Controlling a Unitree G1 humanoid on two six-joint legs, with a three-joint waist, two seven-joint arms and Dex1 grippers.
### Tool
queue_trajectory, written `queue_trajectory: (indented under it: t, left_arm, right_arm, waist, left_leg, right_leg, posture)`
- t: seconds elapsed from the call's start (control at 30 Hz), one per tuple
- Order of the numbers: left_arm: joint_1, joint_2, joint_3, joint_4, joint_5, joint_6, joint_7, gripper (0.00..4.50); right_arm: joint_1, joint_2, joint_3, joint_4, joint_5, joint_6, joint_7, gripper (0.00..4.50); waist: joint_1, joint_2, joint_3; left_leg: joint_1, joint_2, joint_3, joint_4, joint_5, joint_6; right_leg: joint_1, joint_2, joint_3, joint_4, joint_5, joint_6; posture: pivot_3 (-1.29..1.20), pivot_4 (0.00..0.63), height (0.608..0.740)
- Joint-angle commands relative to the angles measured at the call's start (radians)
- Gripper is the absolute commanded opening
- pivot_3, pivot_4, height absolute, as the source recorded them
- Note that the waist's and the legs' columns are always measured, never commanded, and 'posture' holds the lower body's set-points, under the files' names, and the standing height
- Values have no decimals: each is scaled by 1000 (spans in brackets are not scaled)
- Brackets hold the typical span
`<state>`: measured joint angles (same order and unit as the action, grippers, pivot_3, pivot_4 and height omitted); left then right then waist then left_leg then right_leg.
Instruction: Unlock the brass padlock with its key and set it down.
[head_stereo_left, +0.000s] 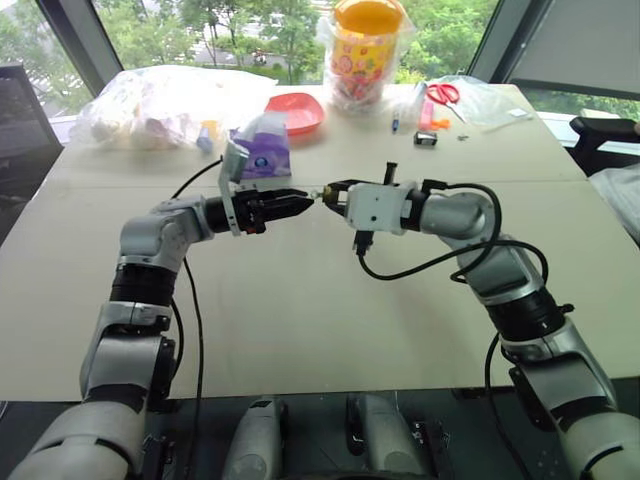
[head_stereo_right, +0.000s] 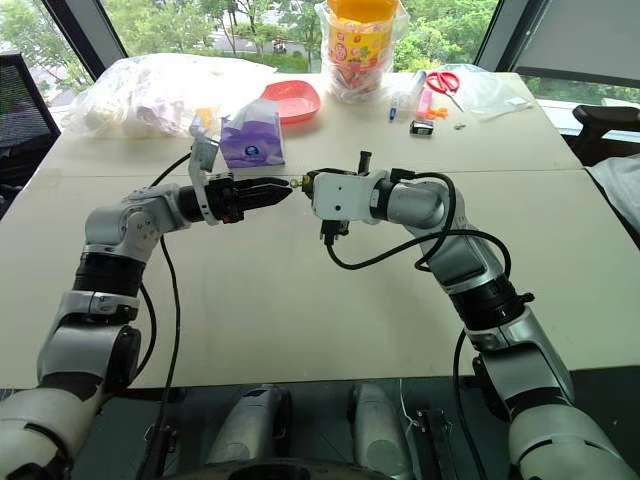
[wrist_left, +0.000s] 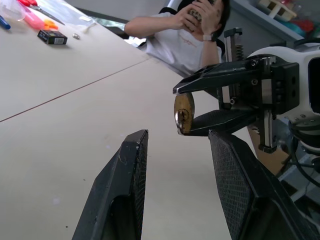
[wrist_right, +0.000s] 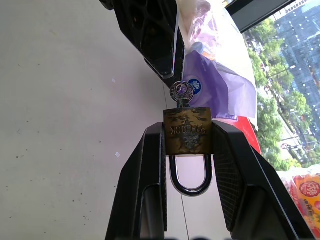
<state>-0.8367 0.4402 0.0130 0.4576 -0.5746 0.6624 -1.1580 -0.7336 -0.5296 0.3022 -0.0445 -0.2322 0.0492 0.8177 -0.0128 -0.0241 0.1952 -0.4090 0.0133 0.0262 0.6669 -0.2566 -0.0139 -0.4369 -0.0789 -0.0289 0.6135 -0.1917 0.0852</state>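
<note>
Your right gripper (wrist_right: 187, 150) is clamped on the small yellow-gold brass padlock (wrist_right: 187, 131), one black finger pressed to each side of the body. The thin silvery shackle loop (wrist_right: 189, 180) hangs back between the fingers and looks closed. The tiny silvery metal key (wrist_right: 181, 93) sits in the keyhole, its round head sticking out past the fingertips.

Your left gripper (head_stereo_left: 300, 204) is held level facing the right one, tips just beside the key head; the left wrist view shows its fingers (wrist_left: 122, 195) parted, with nothing between them. Both grippers hang above the beige tabletop (head_stereo_left: 300, 330), near its middle.

Behind them on the table: a purple tissue pack (head_stereo_left: 265, 152), a red shallow plastic dish (head_stereo_left: 297, 111), and a yellow-lidded patterned tub in a clear bag (head_stereo_left: 366, 50).
</note>
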Motion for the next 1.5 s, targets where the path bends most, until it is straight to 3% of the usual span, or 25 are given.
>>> queue_trajectory:
  t: [0.03, 0.23, 0.33, 0.43, 0.67, 0.93, 1.13, 1.2, 1.33, 1.5]
  left_arm:
    - [-40, -16, 9, 14, 14, -35, -13, 1960]
    - [-45, -42, 20, 25, 19, -46, -11, 1960]
    - [-39, -46, 22, 17, 18, -42, -14, 1129]
    - [-37, -49, 24, 12, 19, -38, -16, 17]
    - [-40, -50, 18, 13, 40, -65, -10, 17]
    - [-13, -5, -141, 9, 293, -448, -59, 17]
    - [-18, 21, -189, 28, 395, -663, -88, 17]
    - [-23, 17, -175, 15, 356, -598, -108, 17]
    - [-36, 35, -115, -27, 189, -211, -165, 17]
    - [-23, 64, -54, -54, 83, -9, -192, 17]
  right_arm:
    - [-4, -4, -23, -55, 3, 5, -9, 693]
    - [-4, 0, -18, -57, 3, 8, -7, 693]
    - [-2, -1, -17, -59, 4, 10, -5, 693]
    - [-1, -2, -16, -63, 5, 13, -4, 693]
    - [5, -6, -14, -69, 7, 20, 5, 693]
    - [19, -5, -14, -85, 35, 60, 44, 693]
    - [31, -4, -17, -100, 47, 88, 73, 693]
    - [32, -4, -17, -103, 45, 91, 75, 693]
    - [31, -10, -16, -104, 26, 77, 64, 693]
    - [25, -18, -23, -97, 13, 59, 46, 693]
  waist:
    - [0, 0, 0]
    - [0, 0, 0]
    - [0, 0, 0]
    - [0, 0, 0]
    - [0, 0, 0]
    - [1, 0, 0]
    - [1, 0, 0]
    - [1, 0, 0]
    - [0, 0, 0]
    - [-2, 0, 0]
  left_leg:
    - [0, 0, 0, 0, 0, 0]
    - [0, 0, 0, 0, 0, 0]
    - [0, 0, 0, 0, 0, 0]
    - [0, 0, 0, 0, 0, 0]
    - [0, 0, 0, 0, 0, 0]
    - [0, 0, 0, 0, 0, 0]
    - [0, 0, 0, 0, 0, 0]
    - [0, 0, 0, 0, 0, 0]
    - [0, 0, 0, 0, 0, 0]
    - [0, 0, -1, 0, 0, 0]
  right_leg:
    - [0, 0, 0, 0, 0, 0]
    - [0, 0, 0, 0, 0, 0]
    - [0, 0, 0, 0, 0, 0]
    - [0, 0, 0, 0, 0, 0]
    - [0, 0, 0, 0, 0, 0]
    - [0, 0, 0, 0, 0, 0]
    - [0, 0, 0, 0, -1, -3]
    - [0, 0, 0, 0, -2, -3]
    - [0, 0, 0, 0, 0, 0]
    - [0, 0, 0, 0, -1, 1]
  posture:
    - [0, 150, 740]
    - [0, 150, 740]
    - [0, 150, 740]
    - [0, 150, 740]
    - [0, 150, 740]
    - [0, 150, 740]
    - [0, 150, 740]
    - [0, 150, 740]
    - [0, 150, 740]
    - [0, 150, 740]
